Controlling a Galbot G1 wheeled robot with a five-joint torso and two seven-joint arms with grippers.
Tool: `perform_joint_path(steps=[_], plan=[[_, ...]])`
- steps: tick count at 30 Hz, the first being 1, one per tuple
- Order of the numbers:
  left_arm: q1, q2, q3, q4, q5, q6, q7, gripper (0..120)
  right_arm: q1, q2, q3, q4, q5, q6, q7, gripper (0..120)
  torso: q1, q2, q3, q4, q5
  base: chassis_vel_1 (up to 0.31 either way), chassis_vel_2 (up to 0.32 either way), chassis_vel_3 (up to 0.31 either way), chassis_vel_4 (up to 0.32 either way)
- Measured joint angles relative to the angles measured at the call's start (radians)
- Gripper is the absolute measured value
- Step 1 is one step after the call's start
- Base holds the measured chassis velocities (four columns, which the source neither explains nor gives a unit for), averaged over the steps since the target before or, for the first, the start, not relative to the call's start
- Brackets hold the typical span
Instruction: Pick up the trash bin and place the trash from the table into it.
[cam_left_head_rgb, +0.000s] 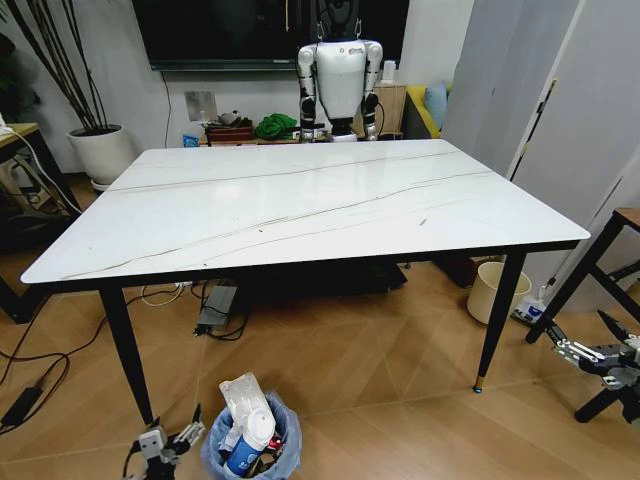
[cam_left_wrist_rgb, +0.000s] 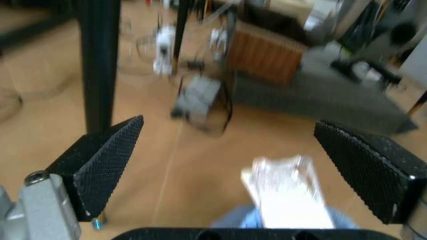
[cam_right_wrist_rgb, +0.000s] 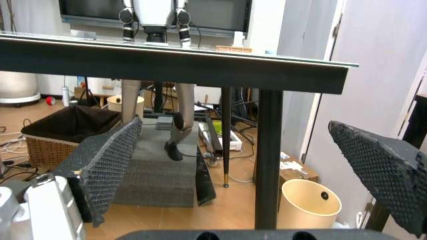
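Observation:
The trash bin, lined with a light blue bag, stands on the wooden floor in front of the table. Trash sticks out of it: a clear plastic pack and a blue-and-white paper cup. My left gripper hangs open just left of the bin, low near the floor. In the left wrist view its open gripper frames the pack and the bag's blue rim. My right gripper is open at the far right, below table height, with nothing between its fingers.
A black table leg stands just behind the left gripper, another leg to the right. A beige bucket sits beyond that right leg. Cables and a power adapter lie under the table. A parked white robot stands behind it.

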Motion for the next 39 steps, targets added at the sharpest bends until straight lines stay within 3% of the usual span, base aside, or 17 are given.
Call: perform_joint_path(steps=[4,18,39], plan=[[0.102,0.012,-0.062,-0.142,0.008,-0.001,0.0,100,0.0,0.0,0.0,0.0,0.0,0.0,0.0,100,0.0,0.0,0.0,0.0,0.0003,0.0,0.0,0.0,0.0],[0.247,-0.005,-0.145,-0.298,0.009,-0.004,0.008,100,0.0,0.0,0.0,0.0,0.0,0.0,0.0,100,0.0,0.0,0.0,0.0,0.0,0.0,0.0,0.0,0.0],[0.219,-0.011,-0.131,-0.26,0.01,-0.01,0.013,100,0.0,0.0,0.0,0.0,0.0,0.0,0.0,100,0.0,0.0,0.0,0.0,0.0,0.0,0.0,0.0,0.0]])
